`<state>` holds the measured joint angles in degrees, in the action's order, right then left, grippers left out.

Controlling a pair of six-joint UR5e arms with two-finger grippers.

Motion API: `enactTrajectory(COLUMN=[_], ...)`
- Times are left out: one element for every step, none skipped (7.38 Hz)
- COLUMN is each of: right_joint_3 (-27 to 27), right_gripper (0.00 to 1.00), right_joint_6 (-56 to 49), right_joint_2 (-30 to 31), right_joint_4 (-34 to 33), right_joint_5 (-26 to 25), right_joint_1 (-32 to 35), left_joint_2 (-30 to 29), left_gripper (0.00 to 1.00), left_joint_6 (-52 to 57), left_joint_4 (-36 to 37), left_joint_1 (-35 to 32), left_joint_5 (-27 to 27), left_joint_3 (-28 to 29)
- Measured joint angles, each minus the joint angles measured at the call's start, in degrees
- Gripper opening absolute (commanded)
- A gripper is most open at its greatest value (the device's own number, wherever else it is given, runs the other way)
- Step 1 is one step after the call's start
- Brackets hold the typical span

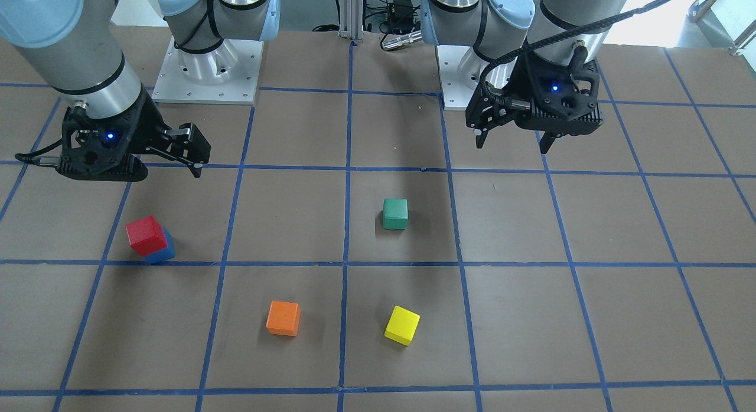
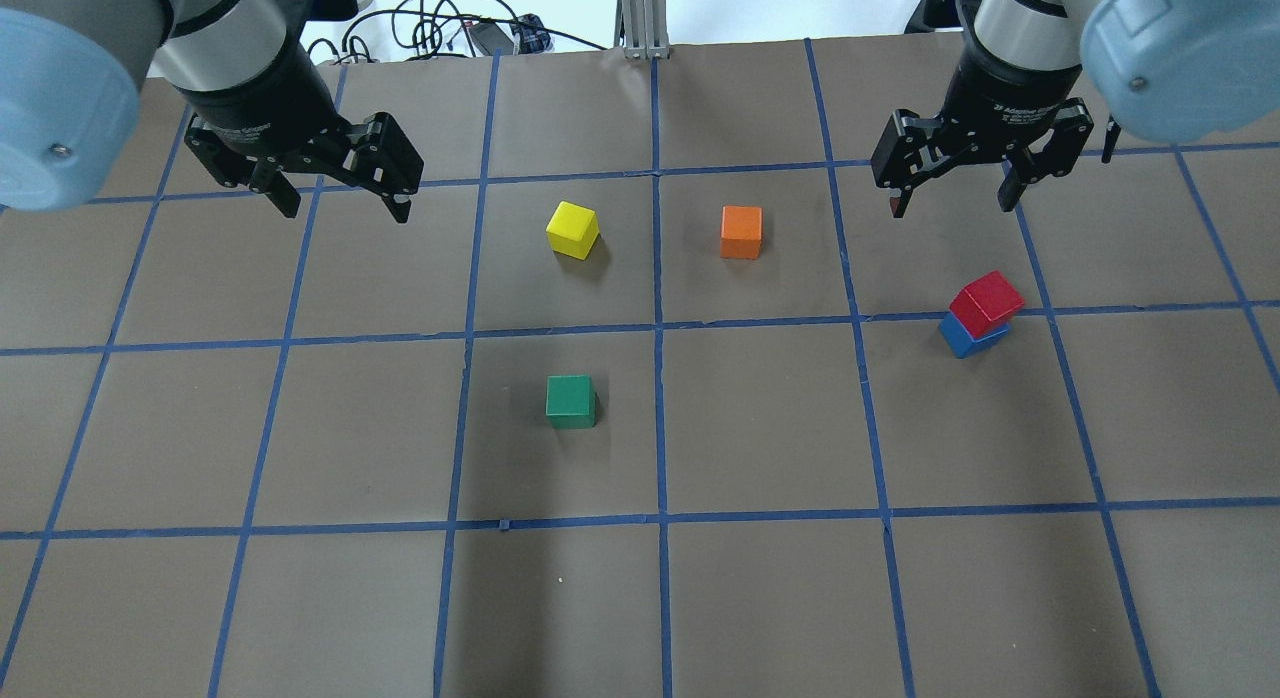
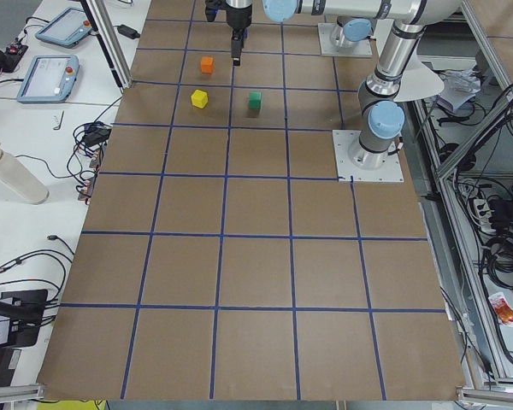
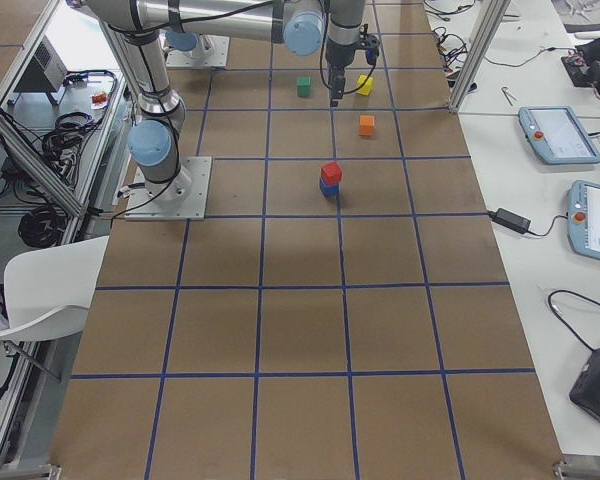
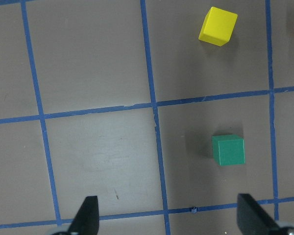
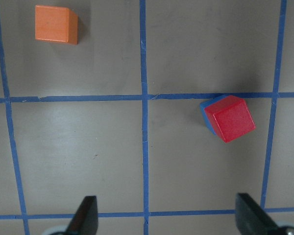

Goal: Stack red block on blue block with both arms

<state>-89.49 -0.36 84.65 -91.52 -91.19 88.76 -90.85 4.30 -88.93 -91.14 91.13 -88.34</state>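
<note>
1. On the brown paper-covered worktop point(image 2: 760, 598) with its blue tape grid, on the robot's right side, the small matte red cube point(image 2: 987, 298) sits on top of the small matte blue cube point(image 2: 965, 338). The two touch, and the stack is upright.
2. In the right wrist view only a sliver of blue shows past the red cube's edge, so the two look closely aligned. Both are turned at an angle to the tape lines.
3. The black two-finger right claw point(image 2: 952, 206) hangs above the worktop with its fingers spread wide, holding nothing. The stack lies apart from it, nearer one finger than the other.
4. The black two-finger left claw point(image 2: 346, 213) is also spread wide and holds nothing. It is well apart from the stack, so the right arm is much the nearer.
5. A cube has no long axis. Any regrasp would depend on turning the claw to meet the angled faces.
6. Nothing here is a container, and only the blue cube carries anything.
7. The green cube point(image 2: 570, 400), the yellow cube point(image 2: 573, 229) and the orange cube point(image 2: 741, 232) each stand alone, apart from the stack.
8. Judged from this, the stacking looks complete and only pulling the arms back remains.
</note>
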Motion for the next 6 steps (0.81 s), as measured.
enactTrajectory(right_joint_3=[-0.02, -0.02, -0.04, -0.04, -0.04, -0.05], right_gripper=[1.0, 1.0, 1.0, 1.0, 1.0, 1.0], right_joint_6=[1.36, 2.05, 2.32, 2.42, 2.45, 2.46], right_joint_2=[0.28, 0.49, 0.61, 0.65, 0.67, 0.67], right_joint_4=[0.19, 0.28, 0.3, 0.27, 0.27, 0.28], right_joint_5=[-0.09, -0.16, -0.26, -0.36, -0.43, -0.46], right_joint_1=[0.62, 0.95, 1.08, 1.11, 1.14, 1.14], left_joint_2=[-0.01, -0.02, -0.01, 0.02, 0.04, 0.05], left_gripper=[1.0, 1.0, 1.0, 1.0, 1.0, 1.0], left_joint_6=[-0.01, -0.03, -0.03, -0.04, -0.02, -0.01], left_joint_4=[0.02, 0.0, -0.01, 0.0, 0.02, 0.0], left_joint_1=[0.0, 0.0, 0.0, 0.0, 0.0, 0.0], left_joint_5=[0.01, 0.01, 0.01, 0.01, 0.01, 0.01], left_joint_3=[-0.04, -0.06, -0.07, -0.08, -0.08, -0.08])
